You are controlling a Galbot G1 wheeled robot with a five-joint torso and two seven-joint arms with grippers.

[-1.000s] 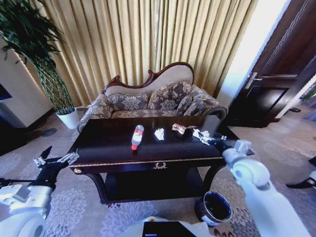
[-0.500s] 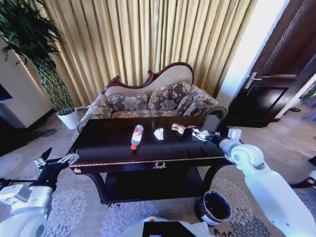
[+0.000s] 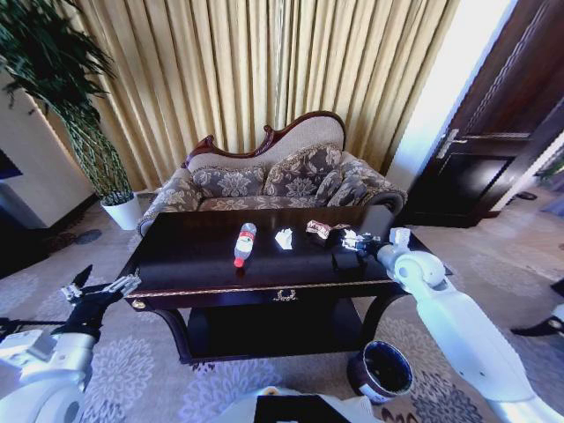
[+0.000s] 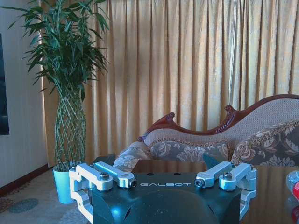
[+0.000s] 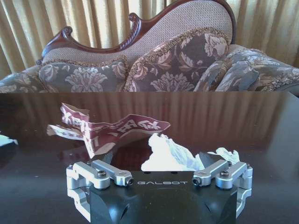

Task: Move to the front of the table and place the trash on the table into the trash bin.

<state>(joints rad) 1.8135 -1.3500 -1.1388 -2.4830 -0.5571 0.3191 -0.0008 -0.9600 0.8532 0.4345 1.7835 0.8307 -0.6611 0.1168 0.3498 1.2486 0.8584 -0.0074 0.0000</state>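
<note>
The trash is lying on the surface [image 3: 194, 256]: a bottle [image 3: 244, 243] toward the middle, a white paper [image 3: 284, 238] beside it, a wrapper [image 3: 317, 229] further right, and another crumpled paper [image 5: 164, 154] sitting just in front of the right claw [image 3: 354, 240], with the wrapper [image 5: 110, 128] just beyond it; the right claw is reaching low over the surface's right end with its fingers spread and nothing between them, so the step in hand looks like the first pickup; the next move is calling for a short advance onto the paper, then a clench; the bin [image 3: 381, 371] is standing on the carpet below the right front corner; the left claw [image 3: 99, 289] is hanging released off the left end.
</note>
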